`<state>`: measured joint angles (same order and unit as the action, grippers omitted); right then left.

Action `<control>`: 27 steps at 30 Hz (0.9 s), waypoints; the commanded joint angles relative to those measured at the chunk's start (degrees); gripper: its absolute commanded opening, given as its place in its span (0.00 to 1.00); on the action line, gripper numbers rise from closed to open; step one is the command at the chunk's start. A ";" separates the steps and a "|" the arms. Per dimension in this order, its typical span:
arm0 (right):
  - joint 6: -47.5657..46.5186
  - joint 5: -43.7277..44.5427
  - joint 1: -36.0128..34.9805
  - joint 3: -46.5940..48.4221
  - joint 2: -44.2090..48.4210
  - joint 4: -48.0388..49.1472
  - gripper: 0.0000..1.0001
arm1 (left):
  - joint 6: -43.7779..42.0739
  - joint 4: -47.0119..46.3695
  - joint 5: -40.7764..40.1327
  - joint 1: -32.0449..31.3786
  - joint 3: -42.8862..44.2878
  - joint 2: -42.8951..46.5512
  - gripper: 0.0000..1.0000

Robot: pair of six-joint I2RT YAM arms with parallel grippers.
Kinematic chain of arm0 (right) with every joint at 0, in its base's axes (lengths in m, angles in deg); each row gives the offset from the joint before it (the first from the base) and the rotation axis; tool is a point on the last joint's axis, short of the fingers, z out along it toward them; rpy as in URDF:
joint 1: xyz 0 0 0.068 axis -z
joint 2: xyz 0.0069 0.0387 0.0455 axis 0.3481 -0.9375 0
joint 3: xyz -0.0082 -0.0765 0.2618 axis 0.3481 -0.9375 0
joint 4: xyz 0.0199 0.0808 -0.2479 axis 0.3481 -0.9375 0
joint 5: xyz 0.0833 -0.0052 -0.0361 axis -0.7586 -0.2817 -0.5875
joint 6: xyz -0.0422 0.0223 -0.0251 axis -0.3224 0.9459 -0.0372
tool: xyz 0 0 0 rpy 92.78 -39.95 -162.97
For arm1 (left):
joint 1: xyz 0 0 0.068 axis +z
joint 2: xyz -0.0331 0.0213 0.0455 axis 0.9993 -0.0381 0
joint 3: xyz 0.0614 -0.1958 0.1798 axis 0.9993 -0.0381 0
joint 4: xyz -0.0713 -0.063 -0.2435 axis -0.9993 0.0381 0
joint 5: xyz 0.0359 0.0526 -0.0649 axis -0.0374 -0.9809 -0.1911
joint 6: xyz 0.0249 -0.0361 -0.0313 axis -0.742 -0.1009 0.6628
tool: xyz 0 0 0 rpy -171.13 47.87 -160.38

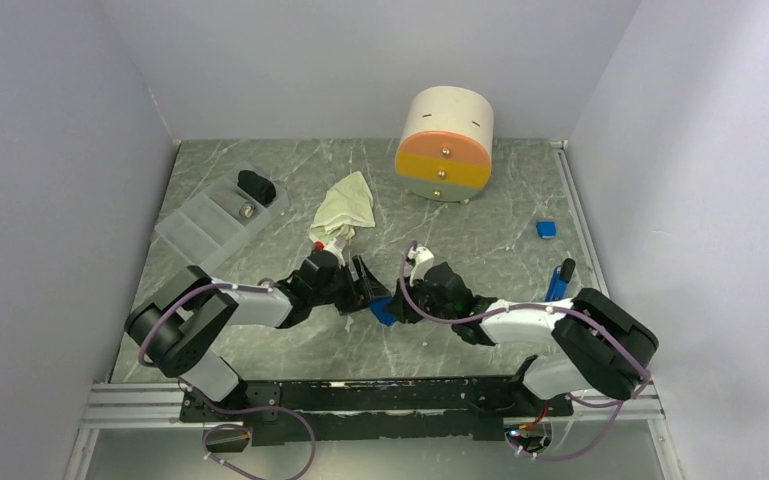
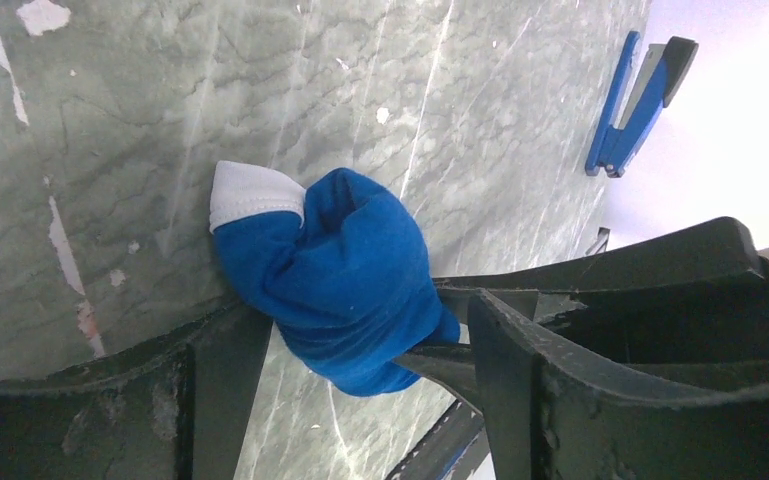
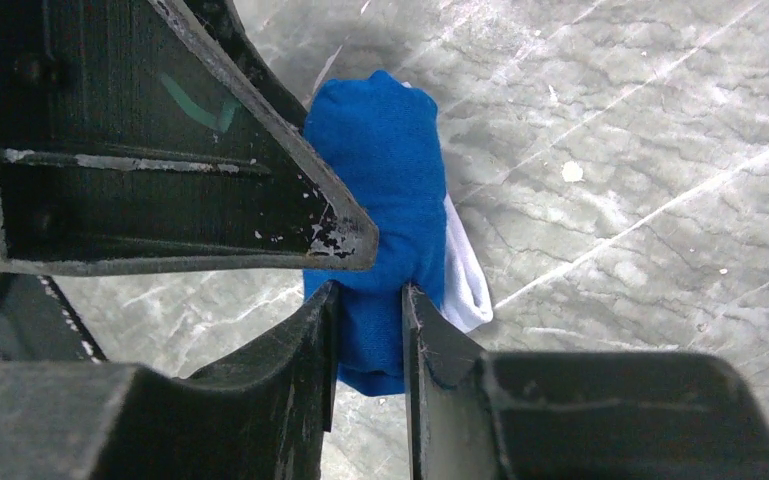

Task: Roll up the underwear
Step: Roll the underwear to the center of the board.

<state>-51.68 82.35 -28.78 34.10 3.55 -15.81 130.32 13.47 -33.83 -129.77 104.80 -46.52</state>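
Bench [image 1: 500,260]: grey marble; both arms meet at centre of the top view.

Left tool [image 1: 364,283]: fingers spread wide either side of the bundle, not clamping it.

Right tool [image 3: 370,300]: pinching a fold of blue cloth, lower centre of its own view.

Cream cloth [image 1: 345,205]: crumpled and loose at upper centre, well apart from both tools.

Blue underwear [image 2: 350,280]: bunched tight on the bench between the tools, white trim [image 2: 250,190] poking out.

Judged: blue roll is nearly done. Next move calls for the left tool to close on it and go on rolling.
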 commanded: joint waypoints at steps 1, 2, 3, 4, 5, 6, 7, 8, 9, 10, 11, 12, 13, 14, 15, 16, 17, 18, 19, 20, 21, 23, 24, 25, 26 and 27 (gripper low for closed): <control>5.54 -6.21 1.79 -4.52 -0.92 7.39 0.29 | 1.59 2.02 -0.42 -0.26 -1.68 -2.84 0.78; 6.12 -6.42 2.23 -5.01 -1.25 7.95 0.29 | 1.91 1.99 -0.31 -0.29 -1.72 -3.44 0.78; 6.64 -6.82 2.72 -5.60 -1.53 9.37 0.29 | 2.13 2.08 -0.22 -0.36 -1.80 -4.02 0.77; 7.39 -7.32 3.20 -6.21 -1.78 10.55 0.29 | 2.23 2.50 -0.35 -0.45 -1.81 -4.40 0.77; 8.12 -7.86 3.66 -7.17 -1.99 11.83 0.30 | 2.44 2.74 -0.57 -0.47 -1.92 -4.64 0.78; 8.79 -8.45 4.04 -7.81 -2.23 13.37 0.30 | 2.59 2.61 -0.78 -0.68 -2.13 -4.87 0.78; 9.34 -8.84 4.22 -8.18 -2.56 14.51 0.30 | 2.63 2.84 -1.13 -0.82 -1.97 -5.12 0.78; 9.69 -9.32 4.24 -8.45 -2.81 15.47 0.30 | 2.56 3.66 -1.56 -1.04 -1.35 -5.47 0.78; 9.88 -9.73 4.30 -8.63 -3.11 16.37 0.30 | 2.16 5.10 -2.07 -1.40 -0.47 -5.86 0.78; 10.28 -9.71 4.32 -8.76 -3.37 16.99 0.31 | 1.66 6.69 -2.54 -1.86 0.64 -6.36 0.78; 10.65 -9.56 4.29 -8.92 -3.66 17.68 0.31 | 1.12 8.50 -3.27 -2.32 1.84 -6.84 0.78; 10.78 -9.57 4.32 -9.03 -3.90 18.24 0.31 | 0.50 10.99 -4.15 -2.86 3.19 -7.40 0.76; 10.88 -9.51 4.32 -9.05 -4.08 18.58 0.31 | -0.15 14.91 -4.97 -3.23 4.71 -8.24 0.75; 10.78 -9.30 4.32 -9.09 -4.03 18.85 0.31 | -0.99 17.83 -5.84 -3.43 6.09 -8.85 0.74; 10.72 -9.11 4.31 -9.23 -3.82 19.12 0.32 | -1.80 20.40 -6.68 -3.74 7.31 -9.31 0.73; 10.84 -8.76 4.30 -9.41 -3.58 19.35 0.32 | -2.62 22.44 -7.93 -4.13 8.12 -9.48 0.72; 10.83 -8.32 4.29 -9.52 -3.22 19.38 0.33 | -3.08 24.28 -8.96 -4.44 8.72 -9.47 0.72; 10.76 -7.88 4.27 -9.68 -2.83 19.43 0.33 | -3.49 25.82 -9.77 -4.64 9.25 -9.50 0.71; 10.60 -7.52 4.29 -9.91 -2.39 19.60 0.33 | -4.05 27.61 -10.64 -4.79 9.71 -9.73 0.70; 10.67 -7.14 4.32 -10.12 -1.95 19.71 0.34 | -4.65 28.82 -11.08 -4.97 10.18 -9.93 0.69; 10.73 -6.71 4.27 -10.37 -1.64 19.87 0.34 | -5.41 29.60 -11.52 -5.33 10.72 -10.34 0.69; 10.69 -6.18 4.31 -10.60 -1.16 19.95 0.35 | -6.63 31.32 -12.11 -6.12 12.16 -11.49 0.69; 10.82 -5.78 4.32 -10.70 -1.03 19.71 0.35 | -7.18 31.62 -12.18 -6.59 12.77 -12.04 0.69; 11.02 -5.26 4.30 -10.76 -0.81 19.51 0.36 | -7.49 32.30 -12.35 -7.16 13.50 -12.40 0.69; 11.27 -4.85 4.25 -11.08 -0.64 19.62 0.36 | -7.76 32.84 -12.77 -8.01 14.22 -12.61 0.69; 11.51 -4.38 4.31 -11.40 -0.38 19.65 0.36 | -7.95 33.19 -13.22 -8.35 14.48 -12.61 0.69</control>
<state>-40.99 76.47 -24.08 24.09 1.99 3.56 126.93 31.90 -42.01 -135.37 120.44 -53.64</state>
